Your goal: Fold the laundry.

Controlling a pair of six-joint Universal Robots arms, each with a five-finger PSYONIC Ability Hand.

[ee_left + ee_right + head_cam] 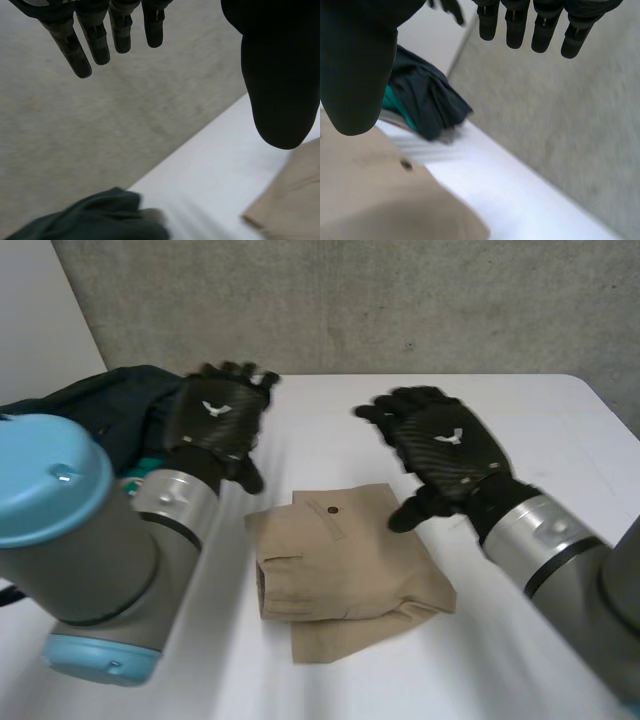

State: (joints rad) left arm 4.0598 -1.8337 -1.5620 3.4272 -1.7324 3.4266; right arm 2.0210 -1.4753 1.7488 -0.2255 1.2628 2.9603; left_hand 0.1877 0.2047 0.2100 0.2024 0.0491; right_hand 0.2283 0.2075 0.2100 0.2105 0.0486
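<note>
A folded tan garment lies in the middle of the white table. Its dark button faces up, and its edge lies below my left thumb. My left hand hovers above the table to the garment's far left, open, fingers straight and holding nothing. My right hand hangs over the garment's far right corner, open, with straight fingers clear of the tan cloth.
A heap of dark green and teal laundry lies at the table's far left edge, behind my left arm; the same heap lies beyond the tan cloth. A grey concrete wall stands behind the table.
</note>
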